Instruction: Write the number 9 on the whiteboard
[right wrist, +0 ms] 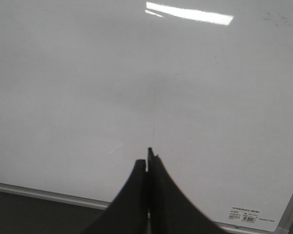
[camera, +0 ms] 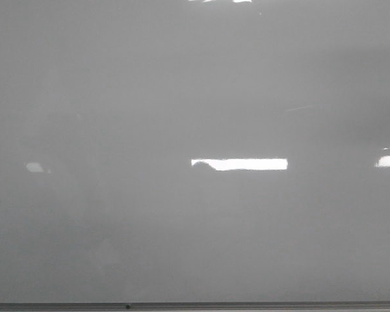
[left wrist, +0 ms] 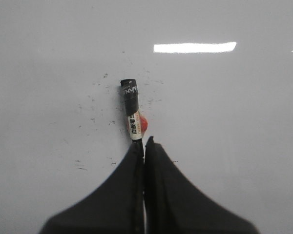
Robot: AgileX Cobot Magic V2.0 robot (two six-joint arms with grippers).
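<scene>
The whiteboard [camera: 195, 97] fills the front view, a glossy pale grey sheet with bright light bars across the middle and its thin metal edge strip along the bottom of the frame; no number 9 shows on it in any view, so the writing is judged not yet done. In the left wrist view the left hand [left wrist: 144, 146] is closed on nothing; beyond it on the board is a marker [left wrist: 132, 109], which shows above the fingertips in the centre of the frame, its black cap end uppermost and a round red thing behind its labelled barrel (the board around it carries small dark specks). In the right wrist view the right hand [right wrist: 147, 158] has its fingers pressed together on nothing, low centre, with the board's corner and a small label at the lower right. The marker looks light, stiff and smooth, so it may slip or twist under pressure; a grip on the barrel suits it; whether the cap is on I cannot tell.
</scene>
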